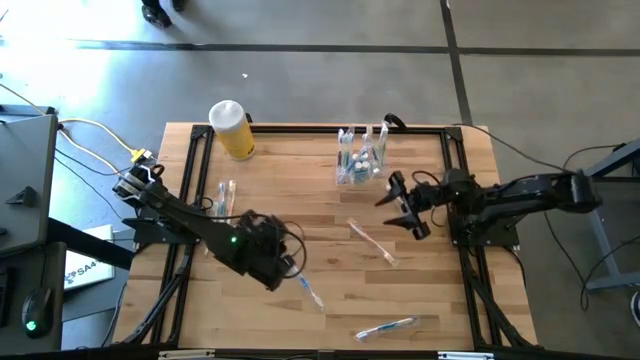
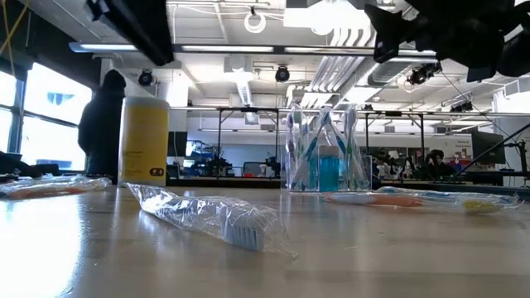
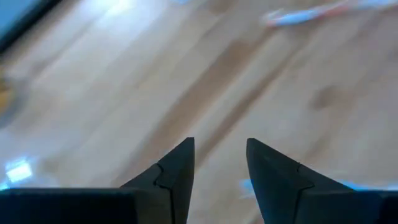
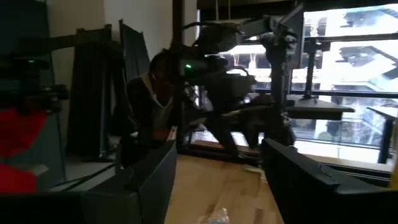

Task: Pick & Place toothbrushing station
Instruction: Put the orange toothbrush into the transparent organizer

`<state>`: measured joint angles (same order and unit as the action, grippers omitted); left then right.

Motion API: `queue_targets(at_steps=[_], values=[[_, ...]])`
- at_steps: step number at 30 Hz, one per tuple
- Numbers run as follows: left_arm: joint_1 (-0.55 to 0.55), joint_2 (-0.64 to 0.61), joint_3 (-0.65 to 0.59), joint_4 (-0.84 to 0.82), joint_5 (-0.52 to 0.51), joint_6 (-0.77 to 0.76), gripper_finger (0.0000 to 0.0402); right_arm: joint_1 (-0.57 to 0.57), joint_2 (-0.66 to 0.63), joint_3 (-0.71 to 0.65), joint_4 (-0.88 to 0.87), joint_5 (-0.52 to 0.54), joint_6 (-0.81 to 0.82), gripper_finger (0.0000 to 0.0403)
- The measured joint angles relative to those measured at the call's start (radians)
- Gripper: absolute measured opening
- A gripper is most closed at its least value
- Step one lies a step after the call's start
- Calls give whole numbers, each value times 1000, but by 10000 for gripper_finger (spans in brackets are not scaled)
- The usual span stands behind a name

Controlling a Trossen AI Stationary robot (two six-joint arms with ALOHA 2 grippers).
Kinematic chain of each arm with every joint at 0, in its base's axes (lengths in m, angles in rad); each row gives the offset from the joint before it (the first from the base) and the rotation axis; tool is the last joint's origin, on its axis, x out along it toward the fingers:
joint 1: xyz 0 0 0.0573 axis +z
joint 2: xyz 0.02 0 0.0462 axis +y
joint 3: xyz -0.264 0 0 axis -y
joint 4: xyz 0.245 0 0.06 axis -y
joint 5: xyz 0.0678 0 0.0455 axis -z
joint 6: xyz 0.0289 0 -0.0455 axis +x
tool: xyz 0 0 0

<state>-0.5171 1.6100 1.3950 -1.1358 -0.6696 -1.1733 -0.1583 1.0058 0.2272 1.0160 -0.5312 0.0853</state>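
A small clear cup [image 1: 358,162] stands on its base near the table's far edge with several toothbrushes and teal tubes upright in it; it also shows in the low view [image 2: 325,159]. Wrapped toothbrushes lie flat on the wood: two at the left [image 1: 222,198], one in the middle [image 1: 370,241], one nearer the front [image 1: 310,292], one at the front edge [image 1: 385,327]. My left gripper [image 1: 288,264] hangs open above the table, just left of the front-middle brush, with nothing between its fingers [image 3: 219,146]. My right gripper [image 1: 405,207] is open and raised, right of the cup, holding nothing [image 4: 217,152].
A yellow cylinder with a white top [image 1: 232,128] stands at the far left corner. Black rails [image 1: 190,170] run along the table's left, right and far sides. A person stands in the room beyond the table [image 2: 101,124]. A wrapped toothbrush lies between the two grippers.
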Motion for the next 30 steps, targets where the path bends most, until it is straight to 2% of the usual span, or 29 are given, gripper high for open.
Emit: queue_targets(at_steps=[4, 12, 15, 20, 26, 30], values=[[0, 1, -7, -202, 1, -98, 140, 74, 0, 0, 4, 16, -1, 226], [60, 1, -52, -408, 80, -425, 140, 185, 1, 0, -33, 129, -3, 226], [87, 1, -70, -370, 86, -427, 140, 212, 1, 0, -53, 169, -9, 226], [142, 1, -100, -348, 93, -315, 140, 245, 1, 0, -97, 225, -10, 226], [251, 1, -168, -359, 224, -285, 140, 290, 1, 0, -146, 275, -3, 226], [364, 1, -218, -355, 301, -176, 140, 325, 1, 0, -160, 309, -3, 226]])
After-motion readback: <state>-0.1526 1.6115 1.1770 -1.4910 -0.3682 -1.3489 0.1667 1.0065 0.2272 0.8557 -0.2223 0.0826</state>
